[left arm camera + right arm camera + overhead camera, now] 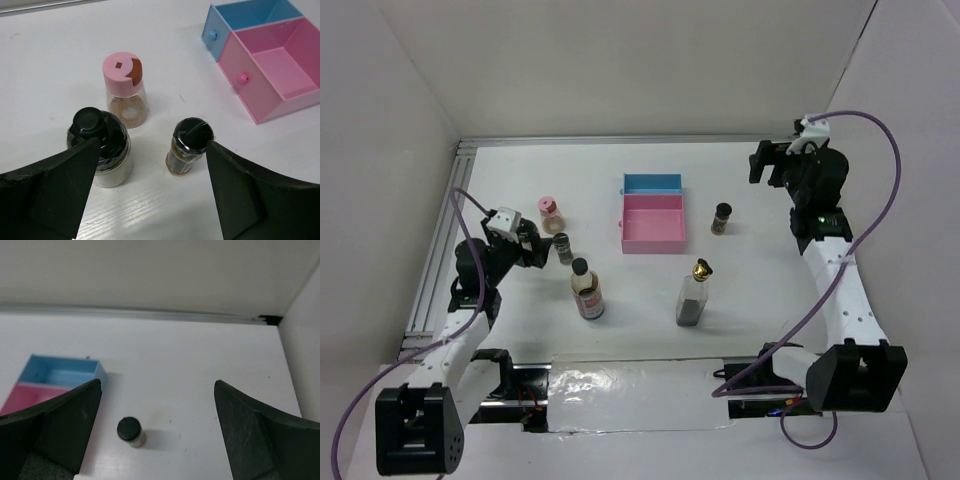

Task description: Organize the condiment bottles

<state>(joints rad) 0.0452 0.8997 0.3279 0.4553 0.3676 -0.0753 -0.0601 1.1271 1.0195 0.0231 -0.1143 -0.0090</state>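
Observation:
In the left wrist view my left gripper (152, 147) is open and low over the table. A black-capped bottle with whitish contents (107, 157) stands at its left finger (55, 185), and a short dark-capped jar (189, 145) at its right finger. A pink-capped jar (125, 87) stands beyond them. From above, the left gripper (538, 247) is beside the dark-capped jar (563, 247), below the pink-capped jar (550, 210). A black-capped red-labelled bottle (587, 290) and a tall gold-capped bottle (694, 295) stand nearer. My right gripper (770, 160) is open, high above another dark-capped jar (131, 431).
The pink and blue tray (653, 212) lies open at the middle of the table, also in the left wrist view (260, 60) and the right wrist view (55, 375). A metal rail (440, 240) runs along the left edge. White walls enclose the table.

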